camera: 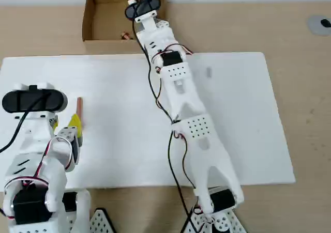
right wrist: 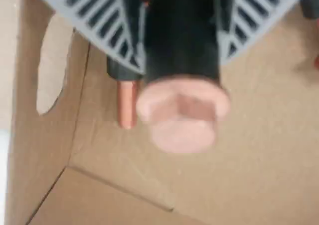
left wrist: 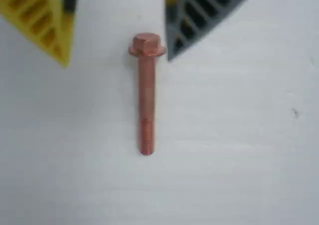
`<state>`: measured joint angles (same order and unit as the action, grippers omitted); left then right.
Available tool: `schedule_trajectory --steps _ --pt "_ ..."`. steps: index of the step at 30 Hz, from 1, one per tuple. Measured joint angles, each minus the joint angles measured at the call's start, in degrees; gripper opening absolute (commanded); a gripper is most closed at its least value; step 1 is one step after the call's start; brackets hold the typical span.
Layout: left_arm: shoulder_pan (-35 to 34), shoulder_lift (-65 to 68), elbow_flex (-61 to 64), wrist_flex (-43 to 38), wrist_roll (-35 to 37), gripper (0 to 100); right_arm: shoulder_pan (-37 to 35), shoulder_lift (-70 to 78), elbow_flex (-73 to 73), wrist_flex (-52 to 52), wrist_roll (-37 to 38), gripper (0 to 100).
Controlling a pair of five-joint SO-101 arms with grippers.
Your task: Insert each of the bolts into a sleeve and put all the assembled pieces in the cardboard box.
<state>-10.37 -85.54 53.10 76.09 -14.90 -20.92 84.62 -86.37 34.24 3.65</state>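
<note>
— Starting at the right gripper (right wrist: 179, 65): its grey fingers (right wrist: 89, 20) are clamped on a black cylindrical sleeve (right wrist: 182, 40), and a copper hex-head bolt (right wrist: 182, 112) pokes out of the sleeve's end, above the floor of the brown cardboard box (right wrist: 239, 165)
— Where's that box?
— Top of the high view, left of centre; a second sleeved piece (right wrist: 127, 103) lies on its floor just beside
— And the left gripper (left wrist: 117, 59)?
— Spread wide, with the yellow finger (left wrist: 40, 15) one side and the grey finger (left wrist: 199, 10) the other. A loose copper bolt (left wrist: 146, 98) lies flat between the tips on the white sheet (left wrist: 239, 150), at the left of the high view
</note>
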Motion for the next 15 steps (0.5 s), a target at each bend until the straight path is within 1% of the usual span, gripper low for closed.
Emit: schedule_trajectory --steps 3,5,8,15 --pt "0.0 -0.4 0.0 1.6 -0.3 14 0.0 0.0 -1.5 2.9 0.2 22.6" --pt "0.0 -0.4 0.0 2.5 -1.3 14 0.0 0.0 -2.3 4.3 0.2 25.0" --pt "0.0 -0.4 0.0 3.9 -2.4 14 0.0 0.0 -3.4 5.3 0.2 25.4" --pt "0.0 -0.4 0.0 4.1 -1.8 14 0.0 0.0 -6.0 10.4 0.2 25.4"
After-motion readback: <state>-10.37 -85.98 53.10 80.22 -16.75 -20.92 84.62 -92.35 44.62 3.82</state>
